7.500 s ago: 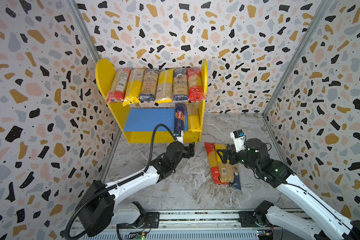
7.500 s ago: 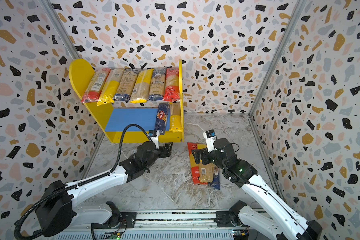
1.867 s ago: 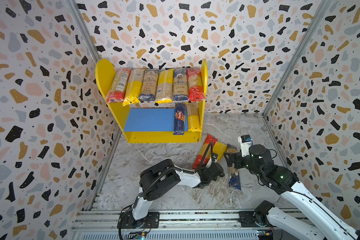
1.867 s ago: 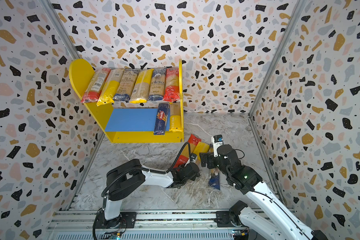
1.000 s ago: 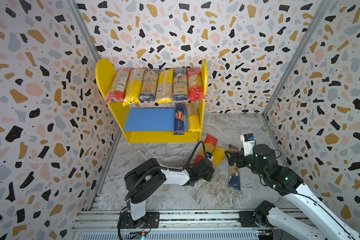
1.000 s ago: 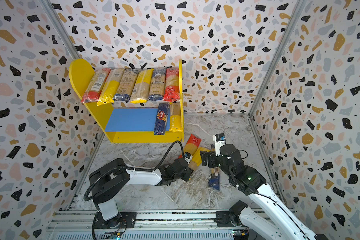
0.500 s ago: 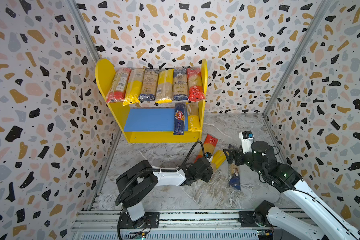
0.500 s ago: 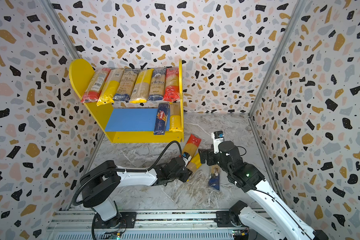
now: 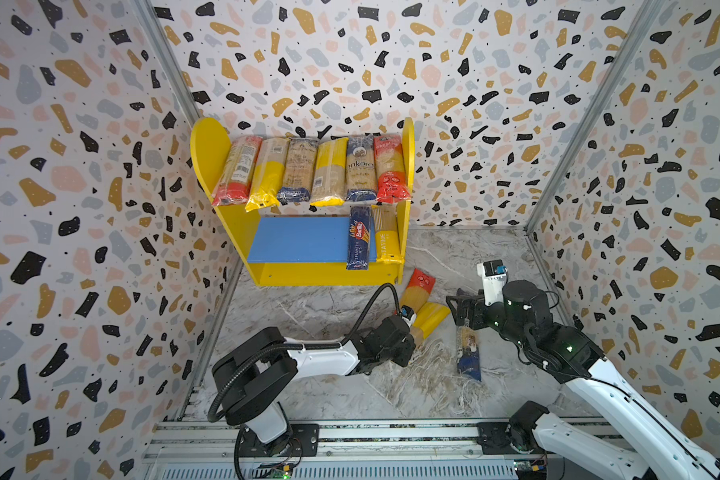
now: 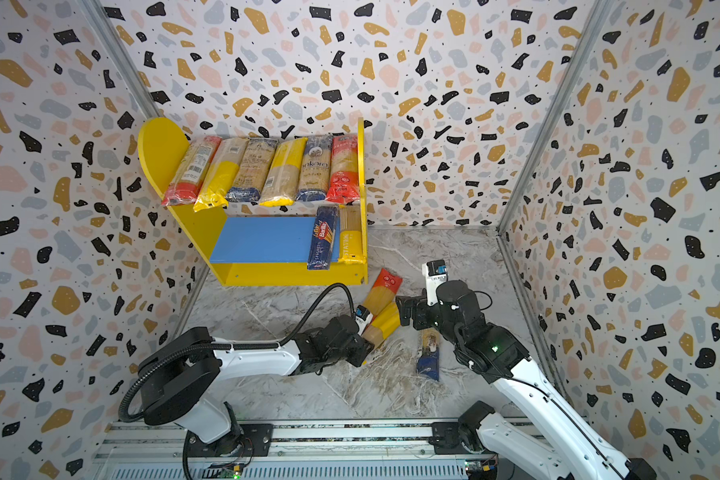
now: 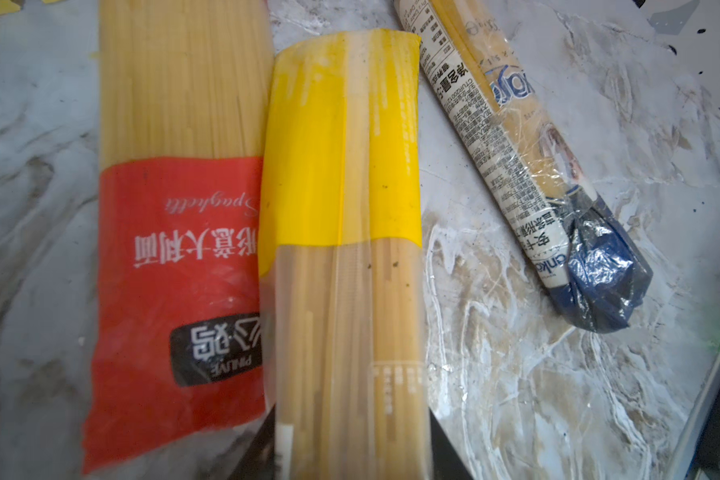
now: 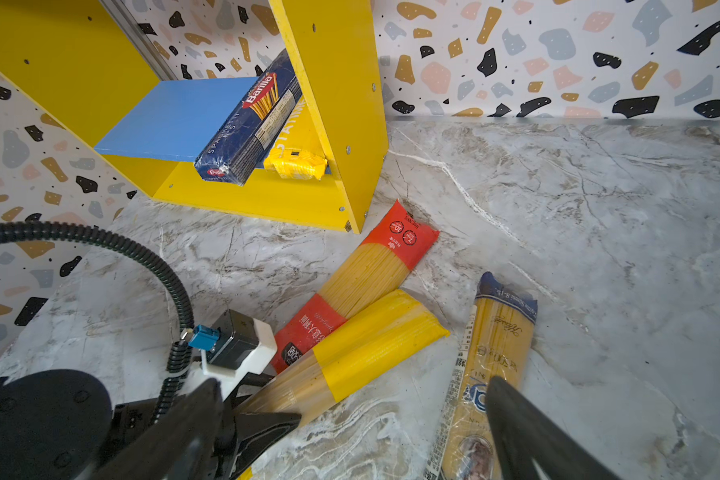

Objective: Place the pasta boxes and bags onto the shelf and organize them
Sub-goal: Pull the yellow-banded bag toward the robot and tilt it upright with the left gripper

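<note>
**Left jaws clamped on a floor pack, eight packs shelved**

Read both top views as a clock face centred on the marble floor [image 9: 308,307]. The shelf [image 9: 208,149] stands at 11 o'clock against the back wall. Its upper tier is filled by a row of six packs [image 9: 327,172] lying side by side, with their near ends overhanging the front edge. On the blue lower board [image 9: 296,239], the Barilla box [image 9: 359,239] and a yellow pack [image 9: 385,241] lie together against the 3 o'clock side panel. The rest of that board is bare.

Three packs lie on the floor between 1 and 4 o'clock. The red-ended pack [image 9: 418,289] runs from 7 to 1 o'clock. Its far end is near the shelf's front corner but not touching it. The yellow-banded pack [image 9: 431,318] lies along the red-ended pack's 4 o'clock side and overlaps its edge (the left wrist view shows this clearly). The blue-ended pack [image 9: 468,353] lies apart at 4 o'clock and points roughly from 12 to 6.

The left gripper [image 9: 410,337] reaches in from 7 o'clock. Its fingers [image 11: 443,453] press on both sides of the clear end of the yellow-banded pack, so the jaws are clamped on it. Whether that end is off the floor cannot be told.

The right gripper [image 9: 457,311] hangs at 3 o'clock with its jaws wide apart, holding nothing. In the right wrist view, one finger [image 12: 516,415] crosses in front of the blue-ended pack.
</note>
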